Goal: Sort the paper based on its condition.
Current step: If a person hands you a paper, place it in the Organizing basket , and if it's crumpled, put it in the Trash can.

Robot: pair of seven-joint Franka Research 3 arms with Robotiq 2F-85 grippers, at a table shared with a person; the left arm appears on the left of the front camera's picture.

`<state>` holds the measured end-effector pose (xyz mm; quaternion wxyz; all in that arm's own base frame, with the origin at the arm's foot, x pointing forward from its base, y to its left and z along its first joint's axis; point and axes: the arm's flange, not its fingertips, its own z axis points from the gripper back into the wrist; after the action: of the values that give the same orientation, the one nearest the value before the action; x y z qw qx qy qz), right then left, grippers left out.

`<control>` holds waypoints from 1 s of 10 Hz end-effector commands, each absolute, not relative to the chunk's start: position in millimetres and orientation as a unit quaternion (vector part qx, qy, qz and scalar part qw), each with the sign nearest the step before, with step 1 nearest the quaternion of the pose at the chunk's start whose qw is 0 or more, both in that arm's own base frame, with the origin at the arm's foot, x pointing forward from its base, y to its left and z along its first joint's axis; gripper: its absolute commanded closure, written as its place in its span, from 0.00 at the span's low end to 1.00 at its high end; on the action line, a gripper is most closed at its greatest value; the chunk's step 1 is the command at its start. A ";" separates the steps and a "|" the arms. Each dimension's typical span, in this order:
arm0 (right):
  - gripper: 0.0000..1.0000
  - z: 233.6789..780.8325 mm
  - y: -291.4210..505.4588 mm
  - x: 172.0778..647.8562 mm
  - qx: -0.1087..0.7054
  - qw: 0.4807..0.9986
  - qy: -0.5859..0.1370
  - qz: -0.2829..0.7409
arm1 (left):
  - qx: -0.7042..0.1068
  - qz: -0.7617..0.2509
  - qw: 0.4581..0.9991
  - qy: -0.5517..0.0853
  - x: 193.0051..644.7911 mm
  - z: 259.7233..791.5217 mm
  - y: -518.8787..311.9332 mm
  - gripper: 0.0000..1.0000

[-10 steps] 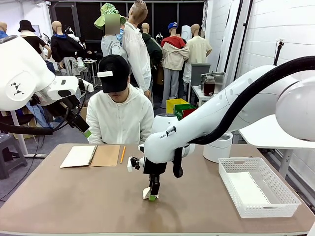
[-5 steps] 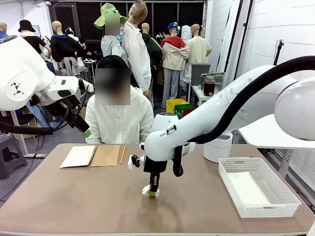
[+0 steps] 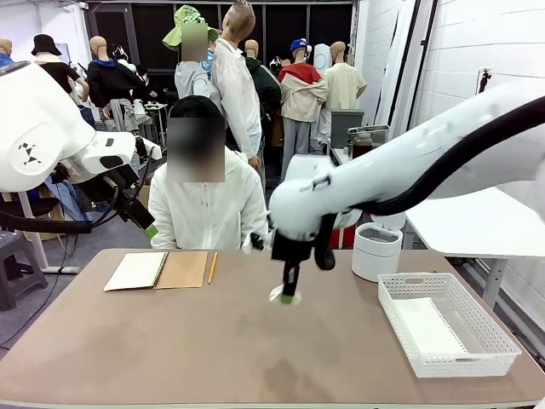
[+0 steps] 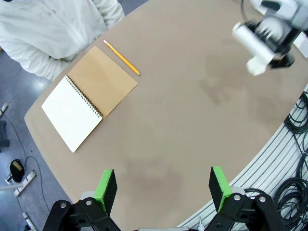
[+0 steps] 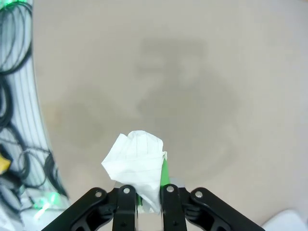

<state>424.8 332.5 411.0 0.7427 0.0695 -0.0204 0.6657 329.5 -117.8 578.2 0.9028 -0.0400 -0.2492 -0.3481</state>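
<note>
A crumpled ball of white paper point(image 5: 136, 162) sits pinched between the pads of my right gripper point(image 5: 147, 191), which is shut on it. In the front view the right gripper point(image 3: 289, 294) hangs above the middle of the table, and the paper point(image 3: 282, 295) is well off the surface. A flat white sheet point(image 3: 428, 328) lies in the white basket point(image 3: 392, 300) at the right. My left gripper point(image 4: 162, 188) is open and holds nothing, high over the table's near left part. It shows at the far left in the front view point(image 3: 147, 228).
An open spiral notebook point(image 3: 157, 270) and a yellow pencil point(image 3: 212, 267) lie at the far left in front of the seated person. A white round bin point(image 3: 376, 252) stands behind the basket. Bare tabletop point(image 3: 213, 349) spreads across the near side.
My right gripper closed on the crumpled paper on the table, then rose and shifted slightly right with it. The left arm has not moved.
</note>
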 end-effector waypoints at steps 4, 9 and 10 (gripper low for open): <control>0.86 458.4 213.6 447.8 -0.032 0.810 -0.008 0.586 | -0.048 -0.353 0.901 -0.249 329.4 578.7 -117.4 0.00; 0.86 465.3 177.2 462.7 -0.025 0.819 -0.011 0.573 | -0.048 -0.353 0.901 -0.249 329.4 578.7 -117.4 0.00; 0.86 465.3 177.2 462.7 -0.025 0.819 -0.011 0.573 | -0.048 -0.353 0.901 -0.249 329.4 578.7 -117.4 0.00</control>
<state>458.6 178.1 466.0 0.8212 -0.0273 -0.0194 0.5697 329.5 -118.0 578.2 0.9028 -0.0400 -0.2491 -0.3483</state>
